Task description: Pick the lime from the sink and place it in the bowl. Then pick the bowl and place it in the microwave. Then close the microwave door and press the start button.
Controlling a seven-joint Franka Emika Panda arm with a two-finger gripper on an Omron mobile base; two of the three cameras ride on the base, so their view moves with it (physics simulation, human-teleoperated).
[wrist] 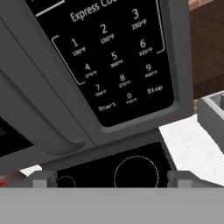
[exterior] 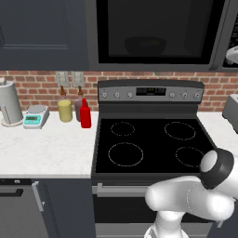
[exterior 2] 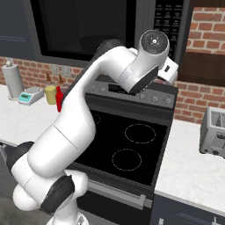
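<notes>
The microwave (exterior: 158, 32) hangs above the stove with its door (exterior: 153, 28) shut. Through the dark window I make out the black bowl (exterior: 145, 45) inside, with a faint greenish spot that may be the lime (exterior: 154, 42). The sink is out of view. My gripper (exterior 2: 171, 67) is raised at the microwave's right side, in front of the button panel (exterior 2: 166, 19). In the hand view the gripper (wrist: 111, 180) is open and holds nothing, its fingertips (wrist: 43, 177) wide apart. The keypad (wrist: 116, 57) is close ahead, with the Start button (wrist: 107, 106) lower left and the curved door handle (wrist: 43, 127) to the left.
Below lies a black four-burner stove (exterior: 151, 142) with a knob panel (exterior: 149, 94). On the left counter stand a paper towel roll (exterior: 9, 102), a scale (exterior: 36, 116) and bottles (exterior: 85, 114). A toaster (exterior 2: 213, 132) sits on the right counter.
</notes>
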